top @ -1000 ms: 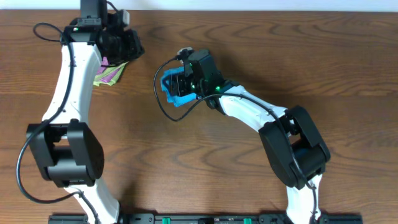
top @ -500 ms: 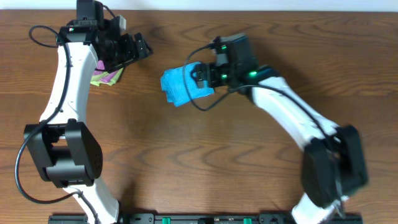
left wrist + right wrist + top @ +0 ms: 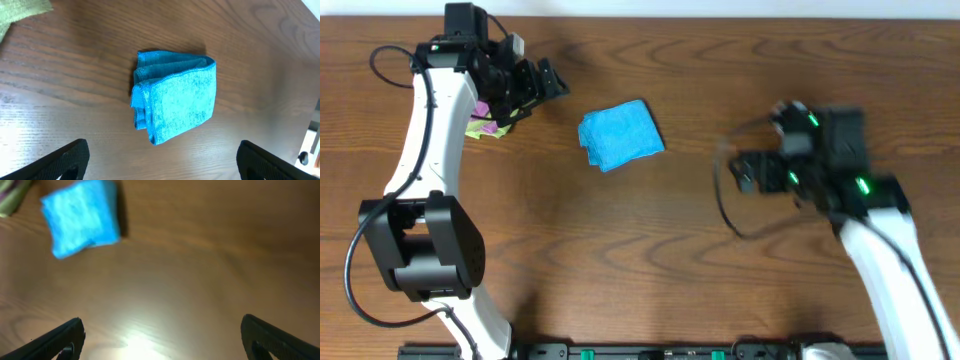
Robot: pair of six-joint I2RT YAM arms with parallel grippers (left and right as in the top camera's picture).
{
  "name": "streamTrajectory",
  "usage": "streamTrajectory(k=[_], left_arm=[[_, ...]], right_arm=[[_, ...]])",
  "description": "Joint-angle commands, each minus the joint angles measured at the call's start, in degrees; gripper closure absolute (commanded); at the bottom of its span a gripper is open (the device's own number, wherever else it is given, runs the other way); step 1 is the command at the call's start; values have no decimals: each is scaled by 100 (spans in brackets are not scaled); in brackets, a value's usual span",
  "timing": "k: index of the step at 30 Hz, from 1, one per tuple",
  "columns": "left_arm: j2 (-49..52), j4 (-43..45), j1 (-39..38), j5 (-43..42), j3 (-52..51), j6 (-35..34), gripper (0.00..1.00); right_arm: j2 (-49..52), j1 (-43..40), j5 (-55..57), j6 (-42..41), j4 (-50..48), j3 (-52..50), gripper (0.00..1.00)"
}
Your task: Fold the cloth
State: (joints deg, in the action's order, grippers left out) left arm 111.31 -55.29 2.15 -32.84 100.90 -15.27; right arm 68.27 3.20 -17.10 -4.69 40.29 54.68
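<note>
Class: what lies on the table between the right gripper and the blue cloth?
Nothing. Only bare wooden table separates the right gripper from the cloth, as the overhead view shows; the right wrist view agrees.

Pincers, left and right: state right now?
Left pincer: open, holding nothing.
Right pincer: open, holding nothing; the blue cloth lies apart from both.
</note>
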Motion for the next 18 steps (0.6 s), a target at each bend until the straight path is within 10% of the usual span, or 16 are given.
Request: streamTrajectory(k=[1,10,18], left_arm=[[-131,7,20,-184,-37,-170,4],[-131,354,2,-579,-841,-439,4],[-131,1650,-203,-815,-2015,-1093,5]], right_arm=[[-1097,-485,-295,142,-55,-874,1],[-3567,-1268,-407,-302,-46,-2347,1],[-3757,-1266,-393,-299,-85,-2365,1]])
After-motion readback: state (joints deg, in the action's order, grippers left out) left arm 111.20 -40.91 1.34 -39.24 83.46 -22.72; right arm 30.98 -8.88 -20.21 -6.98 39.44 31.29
